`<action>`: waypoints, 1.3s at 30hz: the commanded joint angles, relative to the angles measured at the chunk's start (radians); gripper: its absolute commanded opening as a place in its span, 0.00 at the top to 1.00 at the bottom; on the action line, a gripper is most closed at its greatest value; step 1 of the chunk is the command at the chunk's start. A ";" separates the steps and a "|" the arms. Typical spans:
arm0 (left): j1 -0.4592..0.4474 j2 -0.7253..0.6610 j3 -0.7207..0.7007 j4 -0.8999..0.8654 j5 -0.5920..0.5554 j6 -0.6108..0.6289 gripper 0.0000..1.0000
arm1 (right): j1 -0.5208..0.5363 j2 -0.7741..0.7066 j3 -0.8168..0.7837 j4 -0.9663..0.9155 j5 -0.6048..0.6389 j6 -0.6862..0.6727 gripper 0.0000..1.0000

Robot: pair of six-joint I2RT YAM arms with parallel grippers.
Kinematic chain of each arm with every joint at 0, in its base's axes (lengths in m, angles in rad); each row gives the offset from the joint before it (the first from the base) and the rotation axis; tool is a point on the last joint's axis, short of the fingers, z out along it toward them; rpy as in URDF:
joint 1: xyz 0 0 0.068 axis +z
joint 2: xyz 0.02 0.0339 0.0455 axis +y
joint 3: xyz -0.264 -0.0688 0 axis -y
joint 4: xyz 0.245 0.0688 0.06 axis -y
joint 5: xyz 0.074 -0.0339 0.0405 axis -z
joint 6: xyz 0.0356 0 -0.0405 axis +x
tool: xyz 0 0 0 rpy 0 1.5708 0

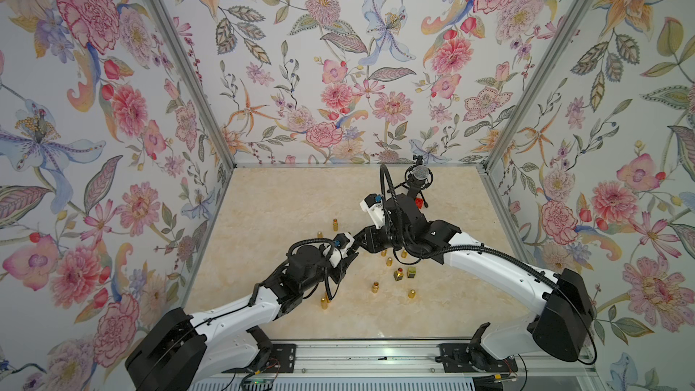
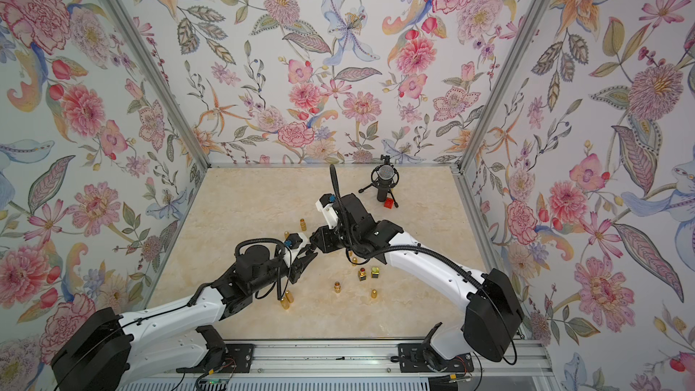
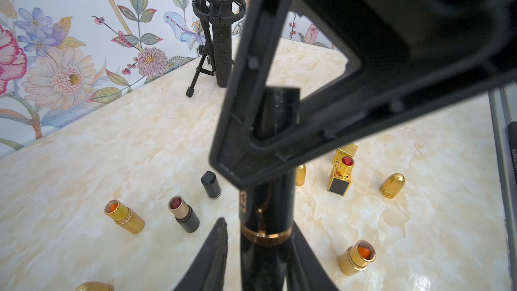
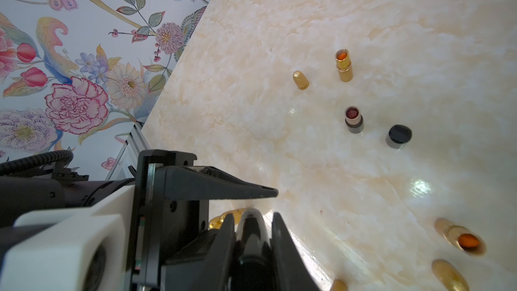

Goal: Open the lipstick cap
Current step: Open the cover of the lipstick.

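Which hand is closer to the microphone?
Right. Both meet at the black lipstick: the right hand on its microphone side, the left hand on the opposite side.

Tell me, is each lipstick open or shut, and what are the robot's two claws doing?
Black lipstick tube with rose-gold band: cap still on.
Right gripper: shut on that tube.
Left gripper: jaws either side of the tube, gap on one side.
Two round gold lipsticks: uncapped, orange showing.
Round grey lipstick: uncapped, dark red showing.
Square gold-and-black lipstick: uncapped, red showing.
Round black cap: off, standing alone.
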 commanded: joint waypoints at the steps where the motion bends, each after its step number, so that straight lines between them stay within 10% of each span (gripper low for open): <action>1: 0.004 -0.020 0.034 0.031 0.027 -0.003 0.67 | 0.004 -0.012 0.028 -0.006 0.006 0.011 0.77; 39: 0.005 -0.139 -0.023 -0.108 0.003 -0.011 0.97 | -0.051 -0.071 0.037 0.029 0.007 0.081 0.78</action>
